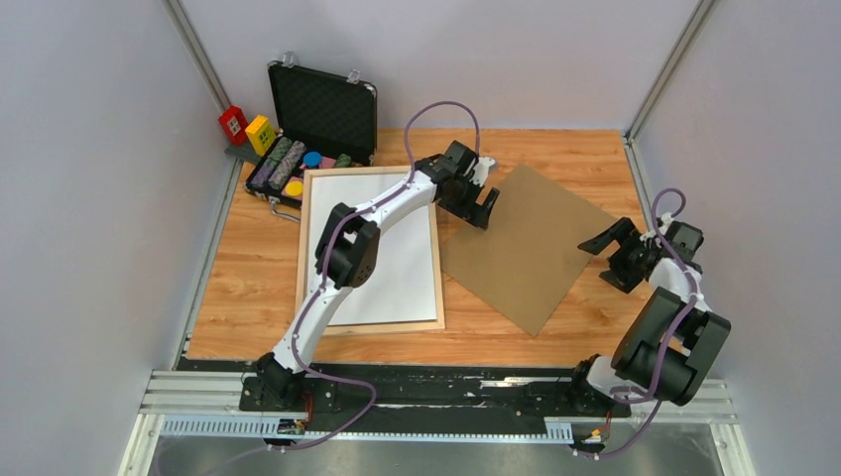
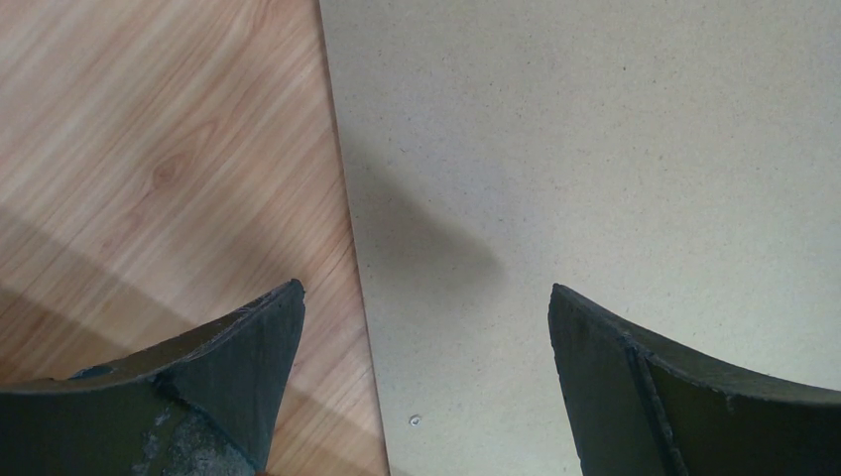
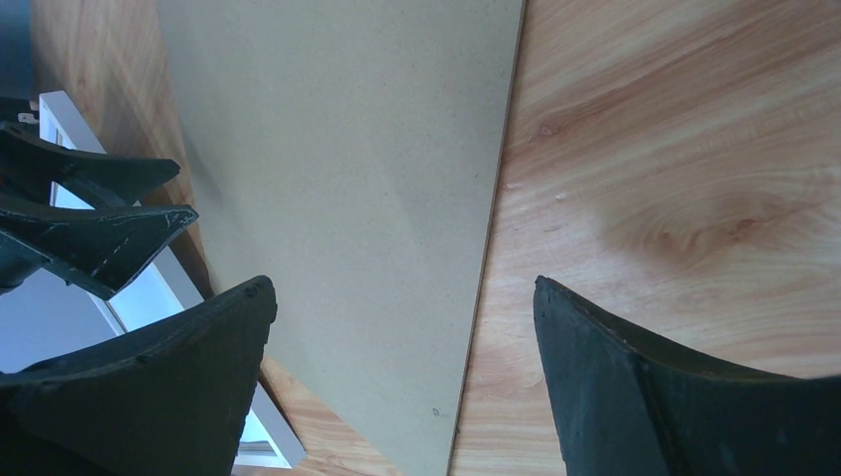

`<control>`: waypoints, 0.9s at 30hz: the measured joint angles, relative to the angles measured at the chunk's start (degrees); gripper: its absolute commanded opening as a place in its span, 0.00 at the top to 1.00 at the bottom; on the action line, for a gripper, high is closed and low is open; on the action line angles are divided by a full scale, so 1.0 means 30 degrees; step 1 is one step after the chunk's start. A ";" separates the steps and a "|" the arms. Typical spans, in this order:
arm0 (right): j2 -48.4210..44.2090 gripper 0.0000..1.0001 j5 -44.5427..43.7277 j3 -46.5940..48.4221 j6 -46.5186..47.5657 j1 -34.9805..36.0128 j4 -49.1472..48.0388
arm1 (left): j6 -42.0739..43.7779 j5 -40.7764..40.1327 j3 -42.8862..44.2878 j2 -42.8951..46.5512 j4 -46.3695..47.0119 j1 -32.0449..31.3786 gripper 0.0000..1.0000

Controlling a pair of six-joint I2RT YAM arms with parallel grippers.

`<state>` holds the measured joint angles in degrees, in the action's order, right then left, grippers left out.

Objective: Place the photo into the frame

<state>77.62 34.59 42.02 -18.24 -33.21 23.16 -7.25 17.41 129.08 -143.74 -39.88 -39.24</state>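
Your left claw (image 1: 478,210) is hanging wide open and empty over the board's (image 1: 526,248) frame-side edge. Your right claw (image 1: 603,263) is gaping empty over its opposite corner. The frame (image 1: 372,326) is lying flat on the desk (image 1: 248,278) left of the board, a white sheet (image 1: 397,268) filling it.

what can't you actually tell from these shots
- Top view: whether the white sheet inside the frame is the photo lying face down. No print shows, and the left arm crosses it.
- All views: anything under the brown board, which covers the table there.
- Top view: the coloured items by the black case are too small to name.
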 measured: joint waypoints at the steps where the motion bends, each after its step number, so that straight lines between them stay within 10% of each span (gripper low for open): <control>1: 0.0255 0.02 0.0058 0.0000 -0.0044 -0.0007 -0.0109 | -0.0073 0.0007 0.0000 -0.0022 0.0000 0.0000 0.00; 27: 0.6936 0.09 0.3687 0.2652 -0.0386 -0.0335 -0.0364 | -0.3993 0.4022 -0.5479 0.1982 0.5355 0.0386 0.01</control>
<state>98.43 45.65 49.98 -19.40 -34.22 22.06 -19.22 29.47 112.64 -137.80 -23.81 -38.09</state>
